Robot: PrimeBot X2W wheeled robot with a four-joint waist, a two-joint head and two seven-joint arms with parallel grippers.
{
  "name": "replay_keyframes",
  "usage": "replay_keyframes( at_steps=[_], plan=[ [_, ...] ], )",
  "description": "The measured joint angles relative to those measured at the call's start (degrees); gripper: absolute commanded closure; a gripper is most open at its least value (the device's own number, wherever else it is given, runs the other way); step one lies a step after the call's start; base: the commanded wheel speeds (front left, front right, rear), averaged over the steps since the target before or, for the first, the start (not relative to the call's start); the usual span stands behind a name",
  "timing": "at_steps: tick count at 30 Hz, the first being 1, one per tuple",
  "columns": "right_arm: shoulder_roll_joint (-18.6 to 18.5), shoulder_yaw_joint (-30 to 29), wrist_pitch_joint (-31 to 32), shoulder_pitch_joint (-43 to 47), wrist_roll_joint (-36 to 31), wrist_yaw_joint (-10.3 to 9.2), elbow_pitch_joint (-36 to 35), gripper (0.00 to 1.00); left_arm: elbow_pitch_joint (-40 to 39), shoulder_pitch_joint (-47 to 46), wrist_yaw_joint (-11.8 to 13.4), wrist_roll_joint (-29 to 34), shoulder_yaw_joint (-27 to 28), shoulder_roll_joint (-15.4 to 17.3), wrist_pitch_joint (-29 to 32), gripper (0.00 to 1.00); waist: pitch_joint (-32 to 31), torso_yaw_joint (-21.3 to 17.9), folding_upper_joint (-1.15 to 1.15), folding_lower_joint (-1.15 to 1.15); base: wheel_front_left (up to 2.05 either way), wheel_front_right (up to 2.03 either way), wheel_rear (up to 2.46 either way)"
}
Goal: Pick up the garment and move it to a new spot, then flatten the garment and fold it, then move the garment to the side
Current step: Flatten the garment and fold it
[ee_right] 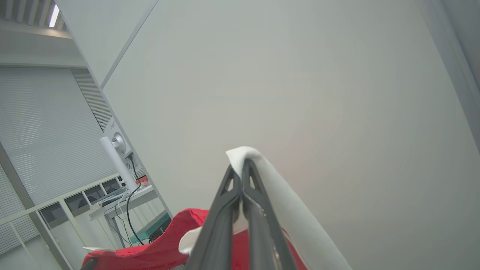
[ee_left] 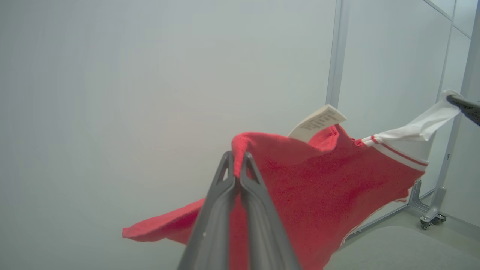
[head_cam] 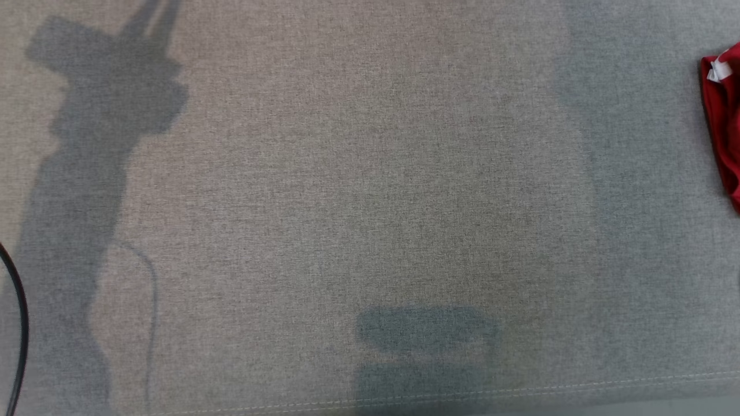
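Observation:
The garment (ee_left: 330, 180) is red with a white, red-striped trim and a white label (ee_left: 317, 122). It hangs stretched in the air between both grippers. My left gripper (ee_left: 238, 155) is shut on a red edge of it. My right gripper (ee_right: 240, 165) is shut on a white part of the cloth (ee_right: 296, 213); its dark tip (ee_left: 465, 107) also appears at the far right of the left wrist view. In the head view a slice of another red cloth shows at the right edge, on the grey-beige fabric surface (head_cam: 370, 202).
A black cable (head_cam: 20, 323) curves along the left edge of the head view. The surface's stitched front hem (head_cam: 520, 390) runs along the bottom. A partition frame on a caster (ee_left: 431, 219) and a desk with a monitor (ee_right: 116, 157) stand beyond.

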Motion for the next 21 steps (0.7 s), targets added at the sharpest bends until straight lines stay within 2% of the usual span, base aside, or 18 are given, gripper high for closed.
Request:
replay_keyframes(
  at_steps=[5,7,11,17,21],
  plan=[
    [-4.97,2.88,6.36,11.22,7.01,-0.01,-9.28,1.0,-2.14,11.15,0.0,0.19,-0.83,1.49,0.01,1.0,1.11,-0.55,0.0,0.0,0.0,0.0,0.0],
    [-5.91,3.56,7.82,14.0,7.48,-0.01,-10.73,1.0,-2.04,14.18,-0.01,0.31,-0.89,2.04,0.02,1.0,1.19,-0.69,0.0,0.0,0.0,0.0,0.0],
    [-9.17,4.68,15.91,25.51,11.85,-0.01,-13.1,1.0,-0.46,25.25,-0.01,2.58,-2.19,3.53,0.04,1.0,0.75,-0.87,0.0,0.0,0.0,0.0,0.0],
    [-12.98,4.65,23.8,42.46,16.95,-0.01,-15.39,1.0,-0.58,36.55,-0.01,4.81,4.99,-0.11,0.09,1.0,-1.07,-0.12,0.0,0.0,0.0,0.0,0.0],
    [-13.68,4.44,27.06,50.22,20.76,-0.01,-18.63,1.0,-1.19,44.58,-0.01,8.35,7.51,-1.94,0.1,1.0,-3.22,0.48,0.0,0.0,0.0,0.0,0.0]
  ],
)
